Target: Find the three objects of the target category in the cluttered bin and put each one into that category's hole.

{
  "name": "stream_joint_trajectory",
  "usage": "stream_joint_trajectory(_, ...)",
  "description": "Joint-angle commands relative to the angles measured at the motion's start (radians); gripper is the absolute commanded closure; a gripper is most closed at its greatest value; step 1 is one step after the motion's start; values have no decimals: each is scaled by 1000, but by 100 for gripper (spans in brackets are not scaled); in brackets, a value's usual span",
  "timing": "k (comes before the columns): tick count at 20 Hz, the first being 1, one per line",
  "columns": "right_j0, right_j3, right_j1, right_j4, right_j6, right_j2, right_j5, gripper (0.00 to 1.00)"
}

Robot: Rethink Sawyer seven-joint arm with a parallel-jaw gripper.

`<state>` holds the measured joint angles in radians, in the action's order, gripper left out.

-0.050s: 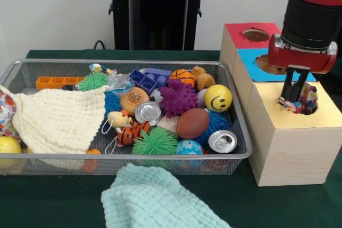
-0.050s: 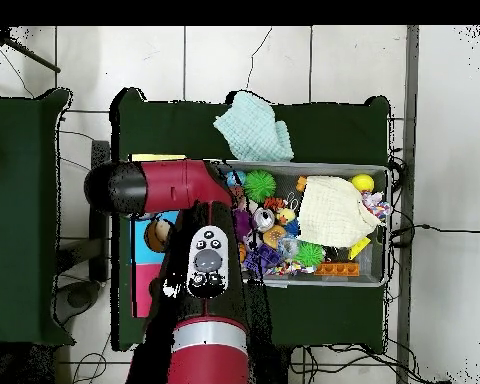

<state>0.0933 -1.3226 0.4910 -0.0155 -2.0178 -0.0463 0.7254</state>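
Observation:
My gripper [image 1: 293,95] hangs straight down over the round hole in the yellow top of the wooden box [image 1: 291,148], its tip at the hole's left rim. A multicoloured speckled object [image 1: 309,97] is at that hole, right at the tip. The gripper holds it. The wire mesh bin [image 1: 123,156] lies to the left, packed with toys. In the overhead view my arm [image 2: 199,200] covers the gripper and most of the box.
Behind the yellow section are a blue hole [image 1: 264,63] and a red hole [image 1: 255,34]. The bin holds a cream cloth [image 1: 59,118], two cans [image 1: 148,113], a smiley ball [image 1: 218,98], a brown football [image 1: 193,123] and spiky balls. A mint cloth [image 1: 160,198] lies in front.

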Motion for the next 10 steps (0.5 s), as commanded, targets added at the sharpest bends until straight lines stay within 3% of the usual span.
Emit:
stream_joint_trajectory(1,34,0,-84,-23,-198,20,2,100)
stream_joint_trajectory(6,57,0,-81,-38,-210,14,15,100)
stream_joint_trajectory(10,53,25,-131,-35,-201,19,-51,100)
